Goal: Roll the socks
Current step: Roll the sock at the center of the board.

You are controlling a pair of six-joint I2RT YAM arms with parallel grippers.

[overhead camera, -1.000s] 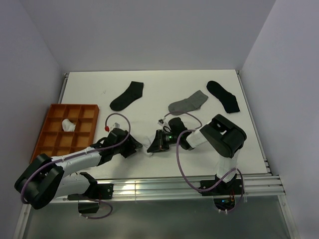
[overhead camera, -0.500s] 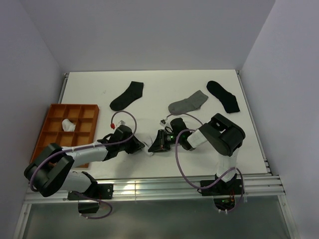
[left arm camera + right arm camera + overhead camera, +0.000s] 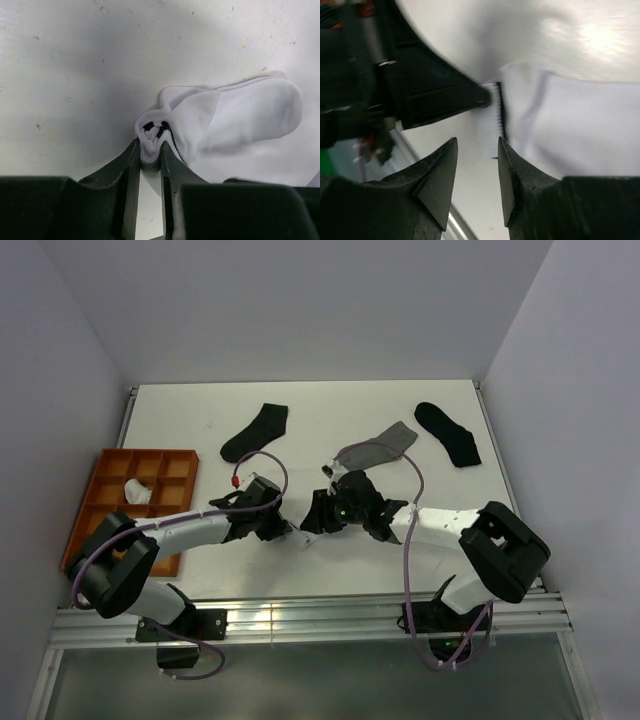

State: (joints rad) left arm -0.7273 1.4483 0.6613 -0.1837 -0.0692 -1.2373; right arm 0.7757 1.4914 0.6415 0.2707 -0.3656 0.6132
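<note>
left claw (image 3: 150, 152) pinching the black-striped cuff of the white sock (image 3: 245, 112), which lies near-centre on the bench (image 3: 330, 405). right claw (image 3: 476, 150) spread, empty, just beside that cuff. advice: hold the cuff firm, roll tight toward the toe. soft limp knit, bunches easily; bench matte, hard.

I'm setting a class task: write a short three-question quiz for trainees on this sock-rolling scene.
1. True or false: the left hand pinches the cuff of the soft white sock with black cuff stripes.
2. What lies in the orange tray with square compartments? A) a folded towel B) a small white rolled sock bundle C) nothing at all
3. Fill in: the right hand is ___ and holds nothing.
Key: 1 true; 2 B; 3 open.
</note>
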